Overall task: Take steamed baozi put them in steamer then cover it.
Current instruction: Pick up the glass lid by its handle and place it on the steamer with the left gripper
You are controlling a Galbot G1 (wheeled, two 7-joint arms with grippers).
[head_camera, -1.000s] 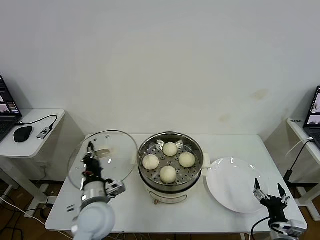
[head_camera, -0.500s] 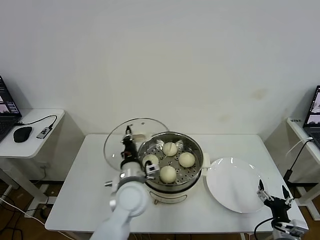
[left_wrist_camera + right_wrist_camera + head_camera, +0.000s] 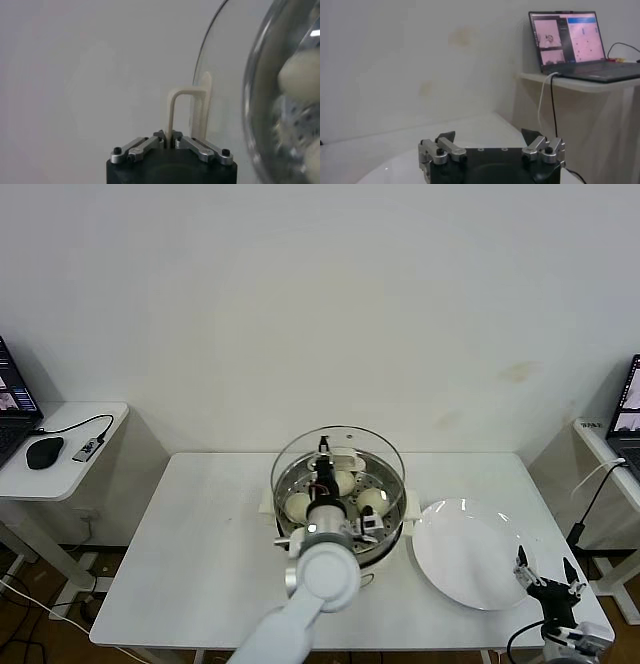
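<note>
The left gripper is clamped on the cream-white handle of the cover, its fingers pressed together on the thin loop of the handle, as the left wrist view shows. It holds the clear glass lid over the steamer, roughly centred on the steel basket; whether the metal rim is seated all the way round cannot be told. Through the glass the steamed baozi lie on the perforated floor, partly hidden by the arm, so not all of them can be counted. The steamer sits on the white table, near its middle. Just beside it, toward the robot's right, lies a flat white plate. The right gripper hangs at the near right corner of the table, beside the plate's edge, with its fingers spread apart and nothing between them. A laptop stands on a side desk beyond it.
</note>
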